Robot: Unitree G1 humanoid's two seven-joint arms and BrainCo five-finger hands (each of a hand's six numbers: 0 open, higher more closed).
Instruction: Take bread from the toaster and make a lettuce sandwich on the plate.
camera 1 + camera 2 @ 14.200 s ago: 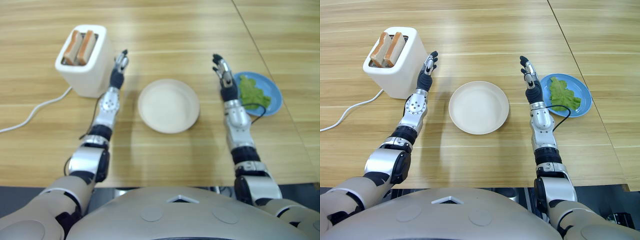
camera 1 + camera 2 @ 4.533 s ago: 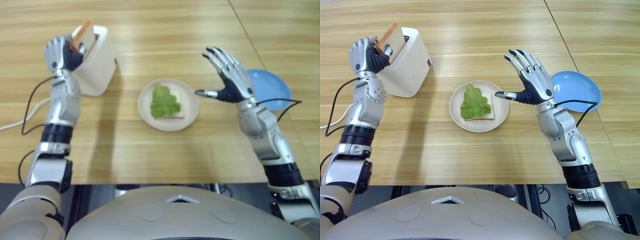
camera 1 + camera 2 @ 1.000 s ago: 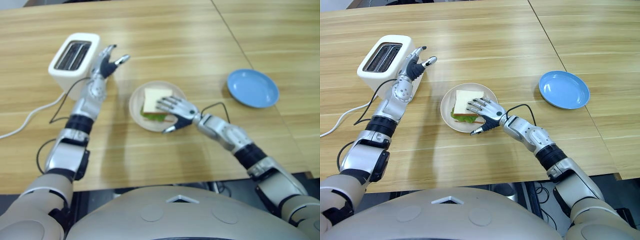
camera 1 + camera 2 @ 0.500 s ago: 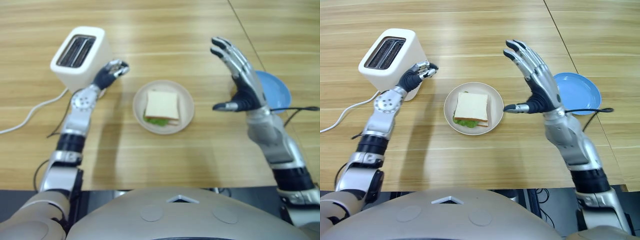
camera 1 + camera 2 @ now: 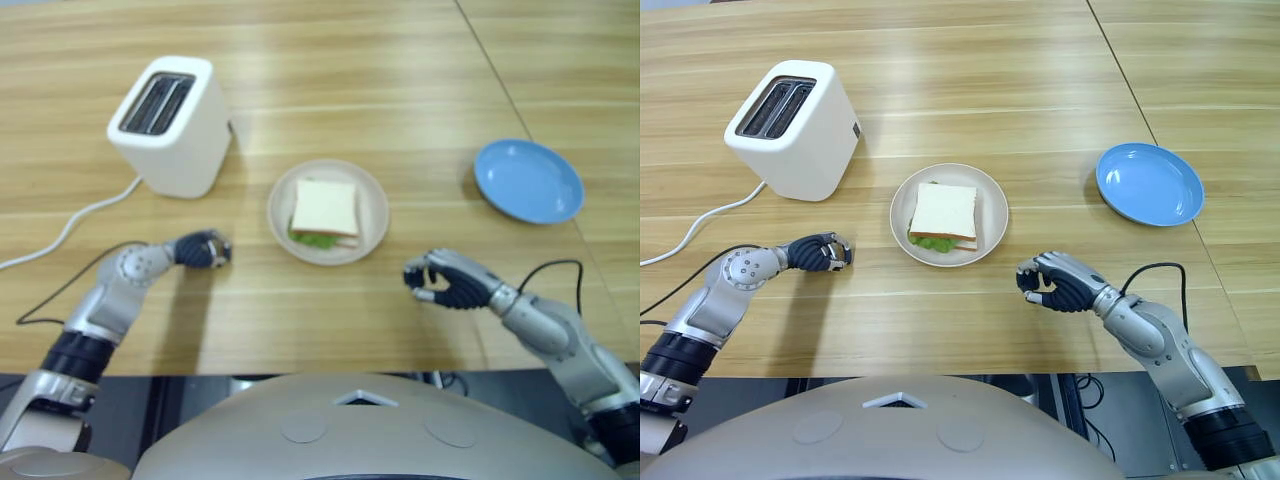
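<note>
L hand & R hand curled, empty, lettuce mostly hidden under bread on plate

a light wooden table with long, pale grain lines running left to right carries everything in view. a thin dark seam cuts across its right part, slanting from the far edge towards the near right corner, and a second, fainter seam branches off it towards the right edge. a round, shallow blue plate sits flat on the right part of the table, lying over the slanting seam. on the left, a white power cord lies on the wood and curves away to the left edge, well apart from the blue plate. below the table's near edge a dark strip of floor shows.
</note>
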